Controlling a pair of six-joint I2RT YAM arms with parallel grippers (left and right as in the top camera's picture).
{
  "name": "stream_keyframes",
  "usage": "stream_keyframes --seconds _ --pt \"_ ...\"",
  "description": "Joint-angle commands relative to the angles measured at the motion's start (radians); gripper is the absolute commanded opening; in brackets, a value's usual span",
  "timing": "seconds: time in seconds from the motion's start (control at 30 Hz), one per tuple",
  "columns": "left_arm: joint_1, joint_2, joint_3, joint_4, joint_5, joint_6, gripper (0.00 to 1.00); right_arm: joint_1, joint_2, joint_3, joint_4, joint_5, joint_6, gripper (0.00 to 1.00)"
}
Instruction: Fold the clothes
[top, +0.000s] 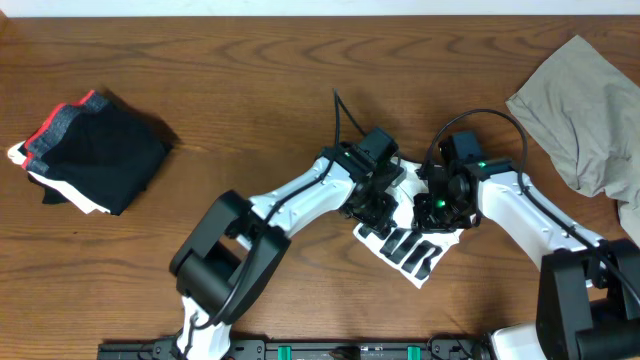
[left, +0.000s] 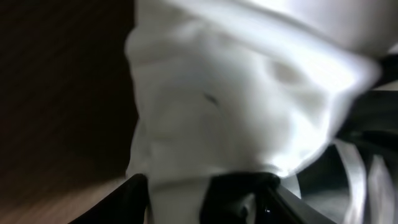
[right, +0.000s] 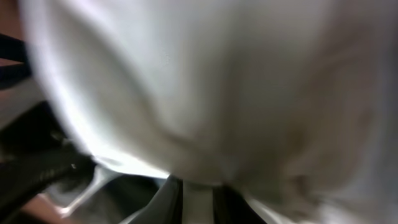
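The white T-shirt with black block print (top: 408, 250) is bunched into a small heap at the table's centre, and both arms meet over it. My left gripper (top: 374, 203) presses into its left side. In the left wrist view white cloth (left: 236, 106) fills the middle of the frame, and a thick wad sits between the dark fingers (left: 127, 200) of the left gripper (left: 193, 190). My right gripper (top: 436, 205) is on the heap's right side. In the right wrist view the right gripper (right: 198, 200) pinches a narrow strip of white cloth (right: 205, 93). Much of the shirt is hidden under the arms.
A grey-khaki garment (top: 590, 110) lies crumpled at the back right corner. A stack of black, red-edged clothes (top: 95, 155) sits at the left. Bare wooden tabletop (top: 250, 90) lies between them and along the back.
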Motion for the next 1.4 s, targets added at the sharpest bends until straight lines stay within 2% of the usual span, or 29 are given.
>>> stream_keyframes --seconds 0.0,0.37,0.43,0.47,0.53,0.7,0.9,1.07,1.23,1.3,1.37 --pt "0.019 0.064 -0.010 0.006 -0.066 -0.064 0.56 -0.014 0.019 -0.005 0.018 0.121 0.052 0.18" --pt "0.019 0.114 -0.011 -0.020 -0.069 -0.087 0.55 -0.069 0.049 -0.005 0.055 0.196 0.078 0.22" --pt "0.019 0.114 -0.011 -0.045 -0.069 -0.092 0.54 -0.080 0.050 -0.005 0.056 0.242 0.078 0.25" --pt "0.019 0.114 -0.011 -0.059 -0.069 -0.100 0.54 -0.086 0.050 -0.005 0.060 0.269 0.078 0.31" --pt "0.019 0.114 -0.011 -0.095 -0.068 -0.131 0.54 -0.101 0.050 -0.005 0.074 0.327 0.078 0.31" --pt "0.019 0.114 -0.011 -0.195 -0.014 -0.263 0.53 -0.138 0.050 -0.005 0.153 0.394 0.070 0.44" --pt "0.019 0.114 -0.011 -0.206 0.150 -0.366 0.53 -0.149 0.050 -0.004 0.288 0.376 0.045 0.44" --pt "0.024 0.098 -0.010 -0.168 0.149 -0.375 0.53 -0.149 0.045 0.000 0.316 0.282 0.009 0.44" --pt "0.044 0.008 0.002 -0.132 0.114 -0.374 0.54 -0.149 -0.016 0.020 0.287 0.275 -0.001 0.45" --pt "0.053 -0.050 0.003 -0.122 0.054 -0.366 0.58 -0.149 -0.062 0.041 0.259 0.275 -0.002 0.46" --pt "0.060 -0.107 0.003 -0.114 -0.006 -0.339 0.70 -0.149 -0.119 0.063 0.225 0.275 -0.002 0.46"
